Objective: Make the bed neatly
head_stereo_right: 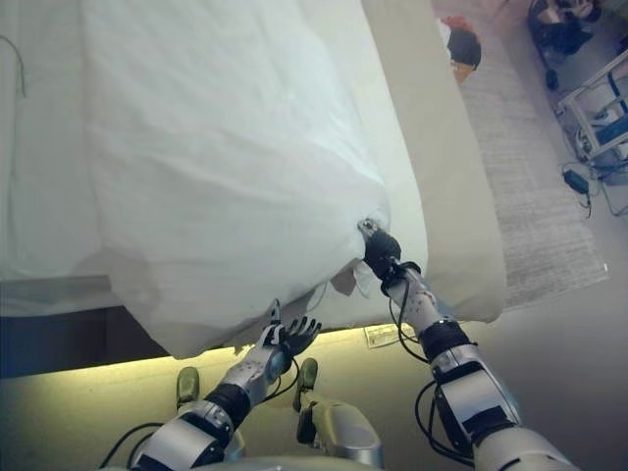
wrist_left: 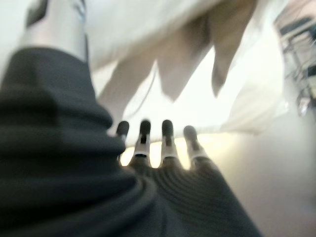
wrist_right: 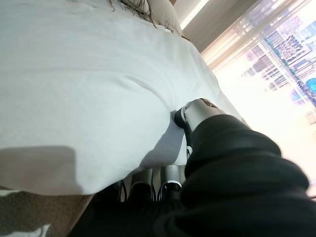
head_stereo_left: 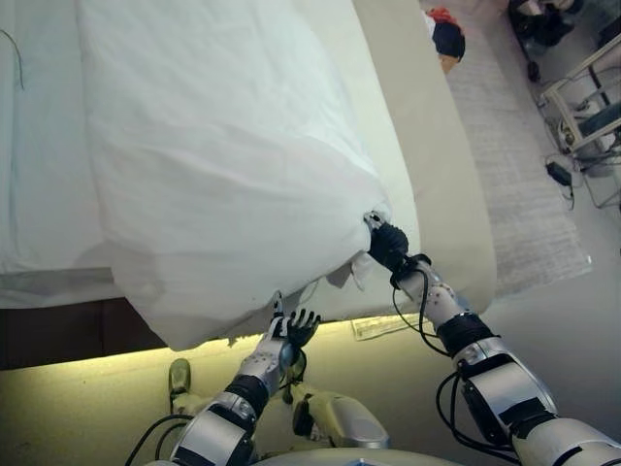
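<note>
- A white duvet (head_stereo_left: pixel 223 165) lies over the bed (head_stereo_left: pixel 427 165), bulky and lightly creased, with its foot end hanging past the foot edge of the bed and casting a shadow beneath.
- The duvet's near right corner (head_stereo_left: pixel 364 209) is bunched into a gathered fold; its near left corner (head_stereo_left: pixel 179 335) droops lowest, over the dark bed base (head_stereo_left: pixel 58 330).
- Small flaps of white cloth (head_stereo_left: pixel 340 277) hang loose under the duvet's foot edge between the two hands.
- The right hand (head_stereo_left: pixel 386 243) is at the duvet's near right corner. In the right wrist view its fingers (wrist_right: pixel 168 180) curl under the fabric with the thumb (wrist_right: pixel 197 111) pressed on top, pinching the corner.
- The left hand (head_stereo_left: pixel 294 328) is just below the duvet's hanging foot edge, fingers spread and fairly straight, holding nothing; whether the fingertips (wrist_left: pixel 143 128) touch the cloth cannot be told.
- A beige sheet (head_stereo_left: pixel 441 136) covers the right side of the bed, exposed beside the duvet along the right edge.
- A lit strip glows yellow along the floor (head_stereo_left: pixel 87 398) beneath the foot of the bed.
- A pale woven rug (head_stereo_left: pixel 514 165) lies on the floor to the bed's right.
- A metal-framed cart (head_stereo_left: pixel 587 102) stands at the room's far right; a red and dark object (head_stereo_left: pixel 446 37) lies on the rug beside the bed, too small to identify.
</note>
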### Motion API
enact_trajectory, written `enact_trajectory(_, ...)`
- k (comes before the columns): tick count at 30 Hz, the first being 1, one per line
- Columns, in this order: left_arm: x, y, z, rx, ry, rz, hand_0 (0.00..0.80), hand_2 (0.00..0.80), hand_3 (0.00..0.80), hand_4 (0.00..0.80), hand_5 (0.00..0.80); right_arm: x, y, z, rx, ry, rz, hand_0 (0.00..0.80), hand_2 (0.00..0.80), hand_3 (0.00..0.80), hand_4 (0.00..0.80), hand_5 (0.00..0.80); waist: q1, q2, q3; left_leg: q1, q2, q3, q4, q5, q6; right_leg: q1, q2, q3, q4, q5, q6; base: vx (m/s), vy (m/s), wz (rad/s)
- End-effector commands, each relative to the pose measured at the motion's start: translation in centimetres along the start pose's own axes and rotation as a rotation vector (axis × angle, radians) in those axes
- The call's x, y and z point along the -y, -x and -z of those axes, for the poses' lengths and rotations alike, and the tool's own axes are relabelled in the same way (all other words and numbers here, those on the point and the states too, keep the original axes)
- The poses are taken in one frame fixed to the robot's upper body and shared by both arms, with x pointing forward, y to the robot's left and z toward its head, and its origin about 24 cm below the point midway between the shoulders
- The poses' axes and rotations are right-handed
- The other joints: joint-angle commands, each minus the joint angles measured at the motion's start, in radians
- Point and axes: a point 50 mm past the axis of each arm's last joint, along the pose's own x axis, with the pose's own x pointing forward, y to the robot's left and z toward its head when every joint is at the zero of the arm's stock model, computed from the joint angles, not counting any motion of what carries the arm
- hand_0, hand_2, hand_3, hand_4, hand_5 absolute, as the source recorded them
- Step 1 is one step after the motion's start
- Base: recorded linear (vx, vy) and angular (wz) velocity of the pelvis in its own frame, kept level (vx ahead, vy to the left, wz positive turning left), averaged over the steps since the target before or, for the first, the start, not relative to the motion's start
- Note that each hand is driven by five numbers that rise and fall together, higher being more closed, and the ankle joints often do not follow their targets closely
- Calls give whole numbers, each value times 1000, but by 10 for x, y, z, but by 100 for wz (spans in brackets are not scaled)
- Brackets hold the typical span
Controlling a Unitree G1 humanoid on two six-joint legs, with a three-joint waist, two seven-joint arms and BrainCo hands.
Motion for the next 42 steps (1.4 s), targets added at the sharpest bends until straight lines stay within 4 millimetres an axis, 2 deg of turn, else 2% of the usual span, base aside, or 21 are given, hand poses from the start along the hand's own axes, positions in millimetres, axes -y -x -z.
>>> enact_trajectory(1, 15, -4, 38, -132, -36, 36, 0, 0, 0, 0, 0, -57, -6, -76, 234, 73, -227, 800, 800, 800, 800, 800, -29, -10, 23, -53, 62, -13, 10, 57, 18, -1, -64, 1, 95, -45, 61, -49, 36, 0)
enact_trajectory(9, 51, -3, 43, -116, -17, 284, 0, 0, 0, 0, 0, -56, -7, -87, 230, 96, -229, 800, 800, 800, 800, 800, -39, 2, 47, -62, 57, -14, 3, 63, 14, -19, -69, 0, 99, -46, 62, -29, 31, -1)
enact_trajectory(17, 99, 7, 43, -103, 12, 564, 0, 0, 0, 0, 0, -52, -9, -86, 207, 95, -224, 800, 800, 800, 800, 800, -50, 12, 45, -55, 58, -12, -1, 65, 10, -23, -74, 5, 107, -51, 66, 1, 18, 0)
enact_trajectory(24, 129, 17, 43, -79, 29, 715, 0, 0, 0, 0, 0, -51, -12, -84, 187, 101, -231, 800, 800, 800, 800, 800, -49, 13, 39, -50, 60, -10, 0, 64, 7, -19, -74, 2, 108, -55, 68, 1, 5, 0)
enact_trajectory(29, 134, 18, 40, -57, 35, 728, 0, 0, 0, 0, 0, -48, -12, -84, 184, 86, -225, 800, 800, 800, 800, 800, -43, 14, 35, -47, 58, -14, -7, 63, 9, -14, -77, -3, 107, -57, 71, 0, 0, 0)
enact_trajectory(36, 123, 14, 40, -71, 38, 702, 0, 0, 0, 0, 0, -52, -15, -81, 180, 68, -226, 800, 800, 800, 800, 800, -27, 18, 27, -40, 50, -25, -18, 64, 11, -2, -83, -13, 103, -59, 72, 8, -2, 2)
enact_trajectory(42, 119, 19, 44, -62, 34, 811, 0, 0, 0, 0, 0, -50, -15, -77, 180, 63, -226, 800, 800, 800, 800, 800, -15, 27, 23, -29, 45, -27, -21, 61, 14, 10, -90, -21, 102, -60, 74, 4, -1, 5)
